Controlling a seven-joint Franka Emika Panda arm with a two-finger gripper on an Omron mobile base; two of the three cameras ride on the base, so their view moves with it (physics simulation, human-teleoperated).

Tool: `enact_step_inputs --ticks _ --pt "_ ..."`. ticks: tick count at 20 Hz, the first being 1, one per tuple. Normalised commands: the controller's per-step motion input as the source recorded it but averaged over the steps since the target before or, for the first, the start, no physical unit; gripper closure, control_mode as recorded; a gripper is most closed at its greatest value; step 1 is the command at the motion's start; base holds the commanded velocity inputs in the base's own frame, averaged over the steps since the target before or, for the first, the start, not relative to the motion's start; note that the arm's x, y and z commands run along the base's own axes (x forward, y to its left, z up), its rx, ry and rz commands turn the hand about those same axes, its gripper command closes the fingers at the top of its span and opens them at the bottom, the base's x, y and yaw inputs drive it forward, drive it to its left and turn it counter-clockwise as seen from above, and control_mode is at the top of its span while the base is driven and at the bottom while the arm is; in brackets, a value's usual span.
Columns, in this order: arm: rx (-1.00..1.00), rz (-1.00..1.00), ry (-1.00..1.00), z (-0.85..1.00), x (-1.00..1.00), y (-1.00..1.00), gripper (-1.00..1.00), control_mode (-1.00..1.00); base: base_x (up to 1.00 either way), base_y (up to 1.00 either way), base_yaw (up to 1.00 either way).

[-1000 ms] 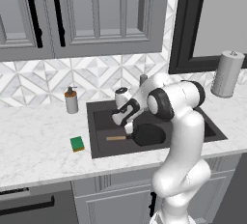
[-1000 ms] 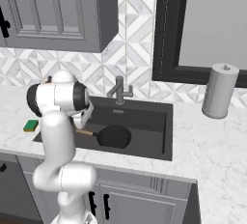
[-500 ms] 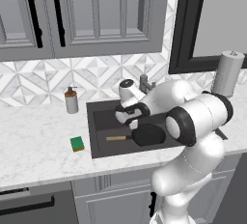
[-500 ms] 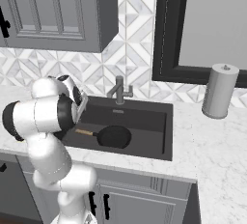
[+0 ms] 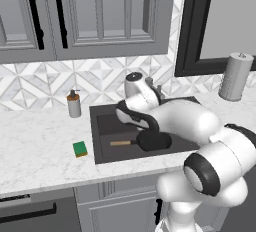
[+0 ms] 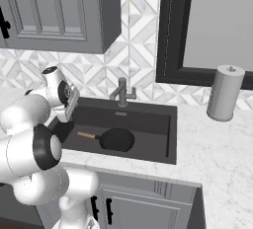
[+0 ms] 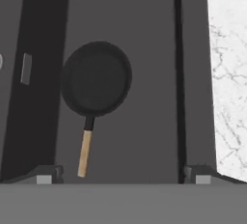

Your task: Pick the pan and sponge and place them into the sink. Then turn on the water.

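In the sink (image 5: 102, 126), the pan (image 5: 154, 140) lies flat on the basin floor with its wooden handle pointing toward the left wall, so that part of the task looks done. The sponge (image 5: 79, 149) sits on the tabletop (image 5: 40, 146) just left of the sink's rim, near the front edge and well apart from the soap bottle (image 5: 74, 104). The step in hand, I judge, is fetching that sponge: lift clear of the sink wall, swing left over the rim, then come straight down on the green top with the fingers spanning its sides, since it is small and low. The gripper (image 7: 120, 178) hovers above the basin, looking down at the pan. Its fingers (image 7: 46, 177) stand wide apart, holding and touching nothing.
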Motion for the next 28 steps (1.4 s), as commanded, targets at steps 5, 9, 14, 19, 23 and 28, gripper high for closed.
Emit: enact_step_inputs --ticks 5,9,14,19,23,28 --pt "0.00 0.35 0.08 0.30 -0.53 0.27 -1.00 -1.00 0.00 0.00 0.00" --pt "0.00 0.50 0.12 0.17 -0.32 0.35 -1.00 -1.00 0.00 0.00 0.00" --pt "0.00 0.62 0.15 0.04 -0.05 0.42 -1.00 -1.00 0.00 0.00 0.00" --pt "-0.02 0.63 0.17 0.00 0.00 0.65 -1.00 -1.00 0.00 0.00 0.00" --pt "-0.08 0.59 0.13 0.00 -0.05 0.80 -1.00 -1.00 0.00 0.00 0.00" --pt "-0.12 0.43 0.07 0.00 -0.03 0.84 -1.00 -1.00 0.00 0.00 0.00"
